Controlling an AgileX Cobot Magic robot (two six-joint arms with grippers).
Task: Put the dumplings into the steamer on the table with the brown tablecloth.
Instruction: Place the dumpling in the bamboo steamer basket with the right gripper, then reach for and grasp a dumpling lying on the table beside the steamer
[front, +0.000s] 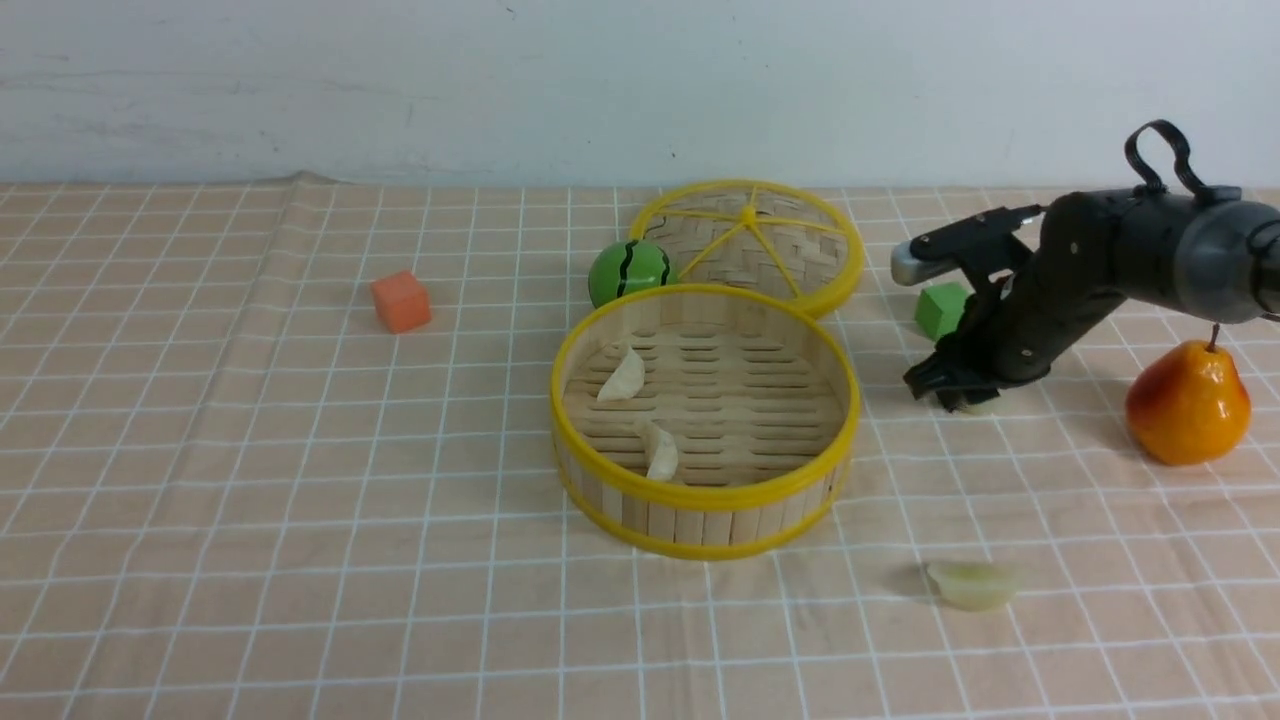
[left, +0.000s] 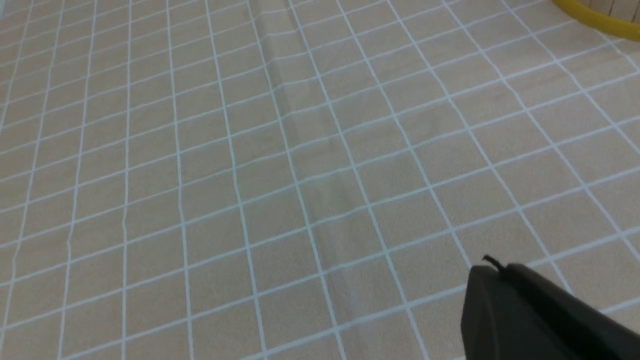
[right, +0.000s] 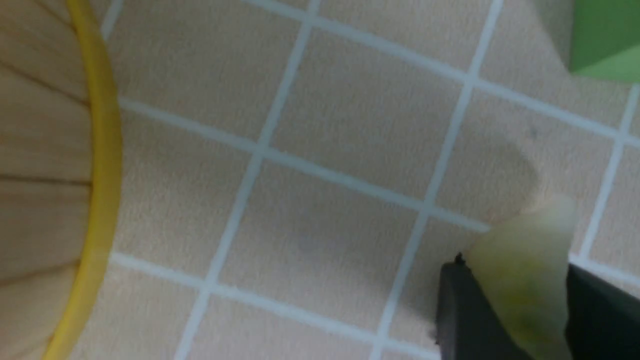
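Right jaws apparently pinch a pale green dumpling (right: 525, 270) beside the steamer (front: 700, 495); left jaws closed.

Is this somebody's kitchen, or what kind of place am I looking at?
Probably a robot practice bench, not a kitchen: the pear and dumplings look like toys, an orange cube lies about, and a black robot arm reaches over a checked cloth before a bare wall.

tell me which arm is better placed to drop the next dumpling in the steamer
Right. The right gripper grips a pale green dumpling right of the steamer, and the other green dumpling lies on that side too. The left arm is not in the front view.
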